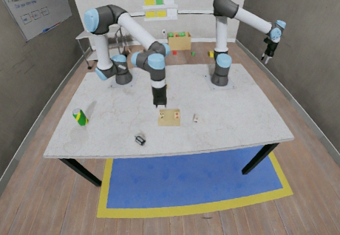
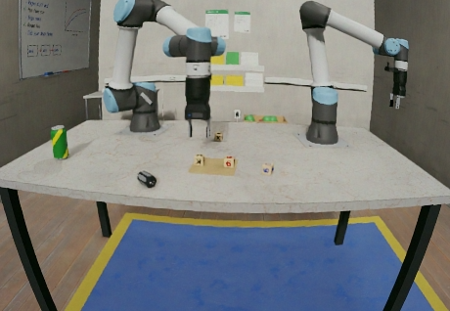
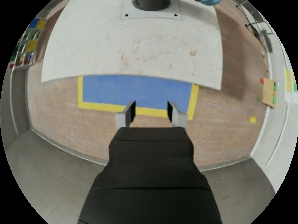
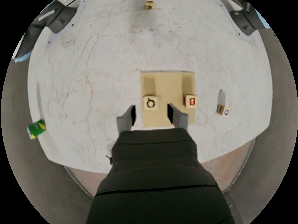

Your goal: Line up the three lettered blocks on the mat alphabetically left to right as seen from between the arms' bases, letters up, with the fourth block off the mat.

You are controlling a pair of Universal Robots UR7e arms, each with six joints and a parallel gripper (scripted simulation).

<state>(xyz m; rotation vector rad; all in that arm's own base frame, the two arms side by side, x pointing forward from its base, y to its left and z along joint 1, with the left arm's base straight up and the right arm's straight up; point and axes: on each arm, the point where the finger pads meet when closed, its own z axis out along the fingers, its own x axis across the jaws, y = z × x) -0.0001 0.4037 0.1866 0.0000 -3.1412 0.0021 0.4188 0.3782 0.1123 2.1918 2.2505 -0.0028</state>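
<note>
The tan mat (image 1: 169,122) (image 2: 213,169) (image 4: 169,90) bears two blocks with a wide gap between them. A block with a black Q on top (image 1: 162,115) (image 2: 199,160) (image 4: 151,103) stands near one side edge. A block with a red B on top (image 1: 177,115) (image 2: 229,161) (image 4: 190,101) stands near the other. A block with blue marking (image 1: 196,119) (image 2: 267,169) (image 4: 223,110) is off the mat, beyond the B side. A block with a black X-like mark (image 2: 218,137) (image 4: 150,5) is off the mat, towards the bases. My right gripper (image 1: 161,106) (image 2: 200,135) (image 4: 151,110) is open and empty above the Q side. My left gripper (image 1: 264,59) (image 2: 395,104) (image 3: 151,107) is open, empty and raised past the table's side.
A green and yellow can (image 1: 80,117) (image 2: 60,143) (image 4: 36,129) stands on the table on the far side of the Q block. A small black object (image 1: 140,140) (image 2: 147,179) lies near the table edge away from the bases.
</note>
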